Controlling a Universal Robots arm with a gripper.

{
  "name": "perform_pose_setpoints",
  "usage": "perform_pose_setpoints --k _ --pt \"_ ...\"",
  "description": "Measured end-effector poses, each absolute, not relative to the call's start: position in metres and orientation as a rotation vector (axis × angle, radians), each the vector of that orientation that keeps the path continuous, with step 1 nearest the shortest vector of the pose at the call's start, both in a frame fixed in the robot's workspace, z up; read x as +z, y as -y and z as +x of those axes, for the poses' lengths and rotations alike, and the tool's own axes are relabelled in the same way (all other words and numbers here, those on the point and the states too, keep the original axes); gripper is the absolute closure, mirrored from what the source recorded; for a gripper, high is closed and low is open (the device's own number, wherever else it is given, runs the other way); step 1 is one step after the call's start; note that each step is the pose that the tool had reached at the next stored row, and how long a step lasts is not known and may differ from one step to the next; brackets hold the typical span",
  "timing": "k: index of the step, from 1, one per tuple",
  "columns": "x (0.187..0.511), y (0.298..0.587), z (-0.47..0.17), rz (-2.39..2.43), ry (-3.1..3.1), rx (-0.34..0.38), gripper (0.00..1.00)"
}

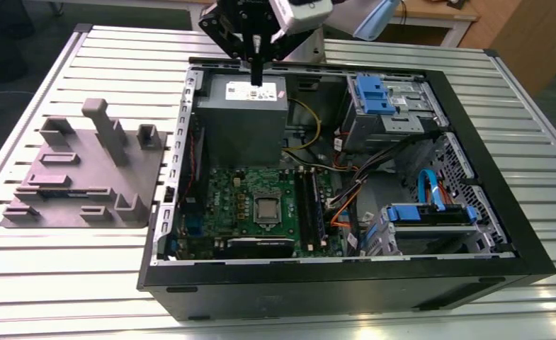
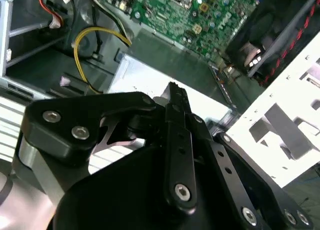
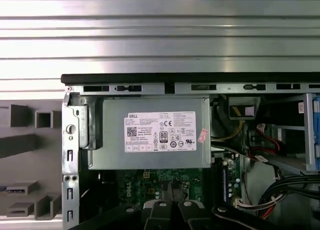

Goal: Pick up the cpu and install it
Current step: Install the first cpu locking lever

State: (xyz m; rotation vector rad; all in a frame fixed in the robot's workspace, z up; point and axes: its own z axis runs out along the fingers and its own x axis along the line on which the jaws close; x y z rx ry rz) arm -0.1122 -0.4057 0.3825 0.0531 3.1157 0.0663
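Note:
My gripper (image 1: 257, 79) hangs over the grey power supply box (image 1: 241, 117) at the back of the open computer case. Its thin fingers are shut together, and I see nothing between them. In both wrist views the gripper (image 2: 173, 91) (image 3: 169, 191) points down past the power supply (image 3: 150, 135) toward the green motherboard (image 1: 249, 205). The metal socket frame (image 1: 266, 209) in the middle of the board has a silver-grey face. I cannot tell the cpu apart from that frame.
A grey moulded fixture (image 1: 79, 170) with slots and posts lies on the slatted table at the exterior view's left. Inside the black case (image 1: 344, 278) are blue-latched drive bays (image 1: 387, 99) (image 1: 429, 212) and yellow, black and orange cables (image 1: 302, 131).

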Motion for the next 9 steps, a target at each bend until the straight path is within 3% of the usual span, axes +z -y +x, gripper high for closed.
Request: perform_pose_setpoints --k 9 --pt "0.368 0.418 -0.104 0.047 -3.116 0.066 0.90"
